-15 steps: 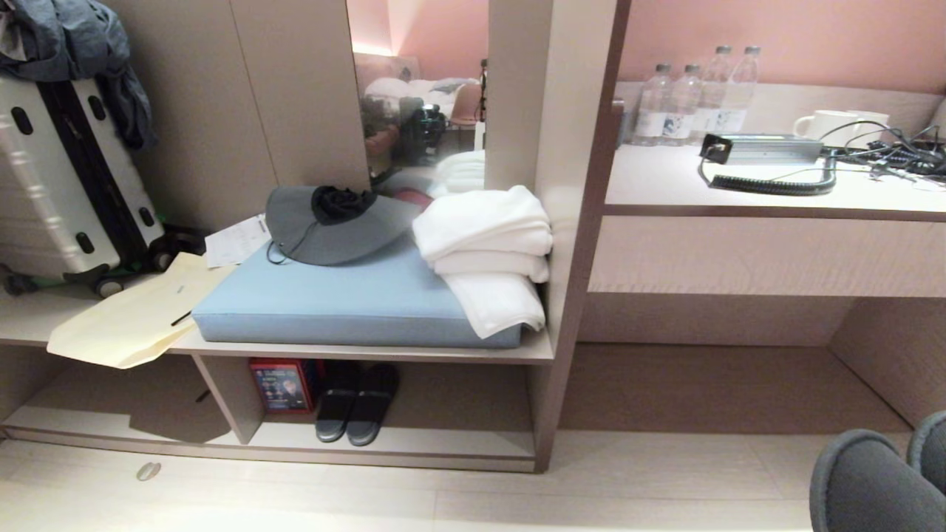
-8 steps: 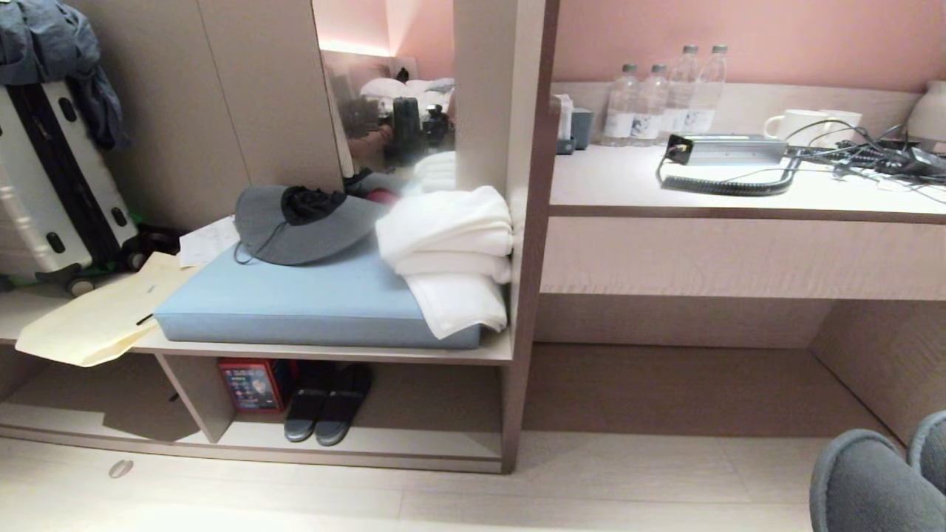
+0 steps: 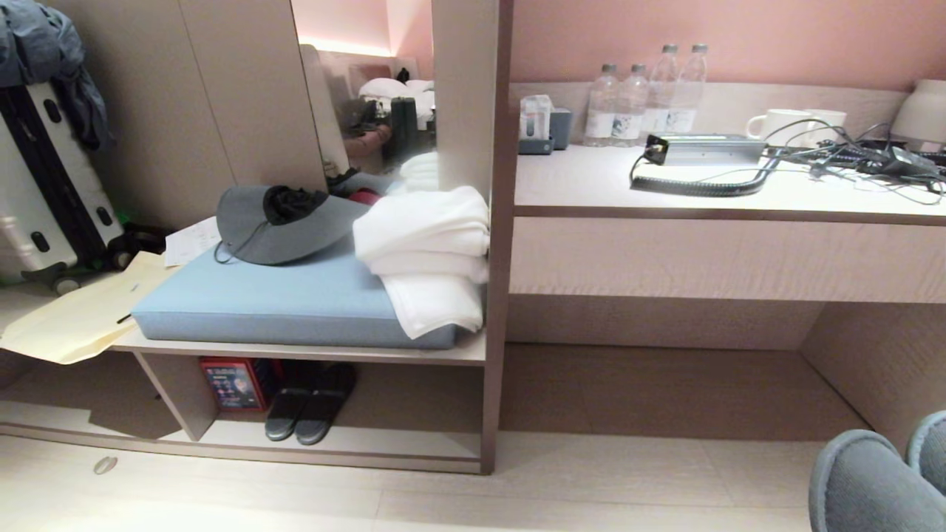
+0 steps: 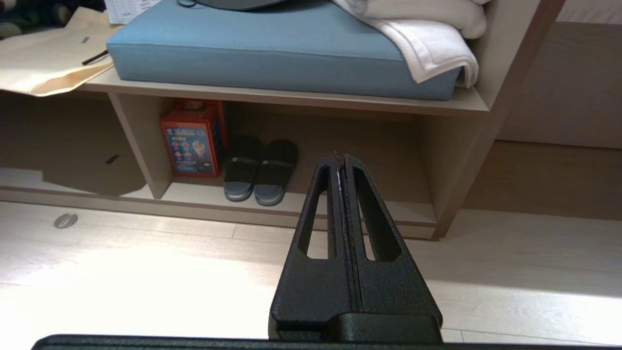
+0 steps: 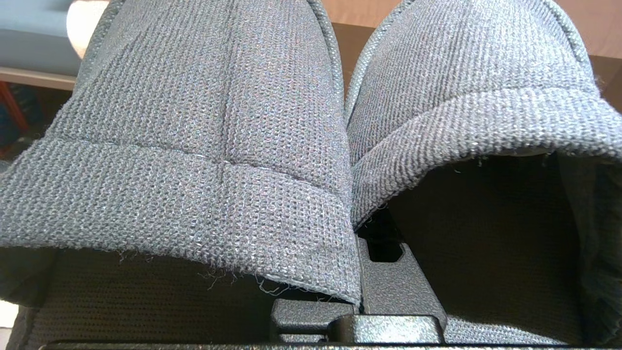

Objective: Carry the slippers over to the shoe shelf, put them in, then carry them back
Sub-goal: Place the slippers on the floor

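**Grip.** The right gripper (image 5: 381, 287) is closed between the pair of grey knitted fabric slippers (image 5: 194, 146), pinching their adjoining inner walls. The pair hangs low at the robot's right, well apart from the low beige laminate shoe shelf (image 3: 414, 445). The left gripper (image 4: 340, 165) is closed and empty.

**Advice.** Keep the pinch firm and the toes level. Aim right of the occupants.

**Shelf contents.** Right of the upright divider (image 3: 177, 391) are a red printed box (image 3: 225, 383) and black slide sandals (image 3: 310, 403), side by side.
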